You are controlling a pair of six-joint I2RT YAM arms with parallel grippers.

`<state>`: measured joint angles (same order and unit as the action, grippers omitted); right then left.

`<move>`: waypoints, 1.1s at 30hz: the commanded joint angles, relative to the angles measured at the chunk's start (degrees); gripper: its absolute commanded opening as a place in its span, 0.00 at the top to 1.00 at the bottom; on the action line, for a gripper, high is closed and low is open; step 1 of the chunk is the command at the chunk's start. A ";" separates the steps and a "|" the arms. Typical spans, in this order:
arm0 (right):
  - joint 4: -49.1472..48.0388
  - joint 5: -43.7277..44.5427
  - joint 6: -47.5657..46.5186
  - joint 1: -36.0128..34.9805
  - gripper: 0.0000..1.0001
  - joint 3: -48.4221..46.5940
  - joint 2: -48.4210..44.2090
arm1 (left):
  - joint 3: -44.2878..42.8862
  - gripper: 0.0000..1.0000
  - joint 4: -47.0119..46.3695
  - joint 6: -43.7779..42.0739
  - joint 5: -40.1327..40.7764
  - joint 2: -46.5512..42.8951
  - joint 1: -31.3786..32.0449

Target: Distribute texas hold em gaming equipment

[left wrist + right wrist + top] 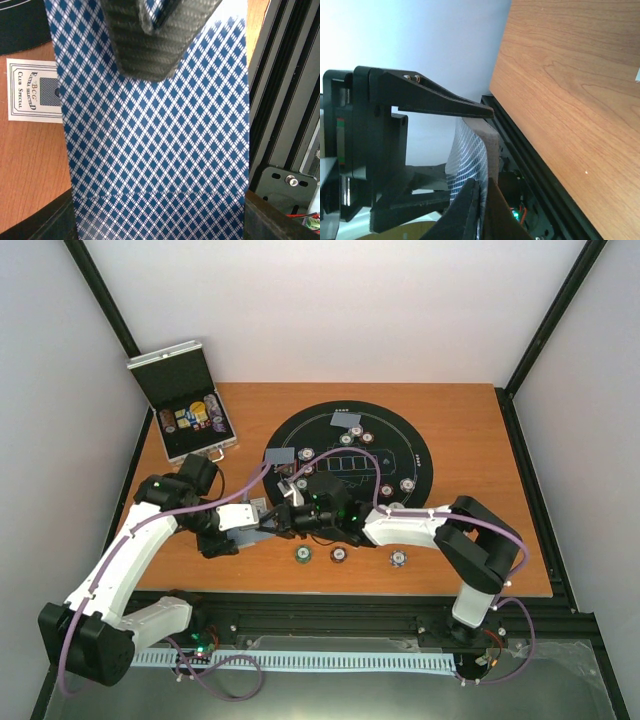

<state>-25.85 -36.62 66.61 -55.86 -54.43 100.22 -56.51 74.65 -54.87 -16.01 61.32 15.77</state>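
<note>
Two grippers meet beside the mat (410, 440): left gripper (232, 537) clamps the deck (262, 534), right gripper (484, 189) seemingly pinches its top card (160, 150); friction may drag extras

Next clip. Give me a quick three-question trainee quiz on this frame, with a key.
1. True or false: the metal case at the table's far left corner is closed.
2. Of the three chips in a row on bare wood nearest the arm bases, which is farthest left? A maroon, B green, C purple-white.
3. Fill in: the left end effector grips the deck while the right end effector pinches a ____ from it.
Key: 1 false, it stands open. 2 B, the green chip. 3 card.
</note>
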 commanded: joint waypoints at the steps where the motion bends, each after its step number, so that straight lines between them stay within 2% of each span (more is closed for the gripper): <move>1: 6.36 2.35 -1.94 0.46 0.97 0.95 -1.47 | -1.15 0.99 0.28 -1.26 -1.04 -1.68 -0.13; 7: 12.17 1.94 -5.43 3.08 0.97 0.04 -3.51 | -1.23 0.99 0.41 -1.25 -0.80 -1.77 -0.12; 12: 17.50 -0.29 -9.74 8.81 0.97 -1.38 -3.42 | -1.32 0.99 0.74 -1.30 -0.36 -1.91 -0.12; 15: 20.24 -2.54 -12.60 12.65 0.97 -5.43 -0.35 | -1.49 0.99 0.87 -1.26 -0.29 -1.90 -0.10; 22: 29.18 -4.50 -19.01 19.38 0.97 -23.47 14.89 | -1.24 0.99 1.27 -1.13 0.38 -1.84 -0.12; 28: 36.48 -4.89 -19.23 22.27 0.97 -45.42 31.42 | -1.25 0.99 1.36 -1.08 0.88 -1.57 -0.10; 33: 47.98 -3.26 -20.88 22.38 0.97 -67.53 44.22 | -1.49 0.99 1.32 -0.77 0.76 -1.36 -0.13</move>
<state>11.99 -40.64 47.72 -33.36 -108.36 137.93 -56.51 74.91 -54.87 -15.00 60.36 15.77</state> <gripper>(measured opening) 0.031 0.670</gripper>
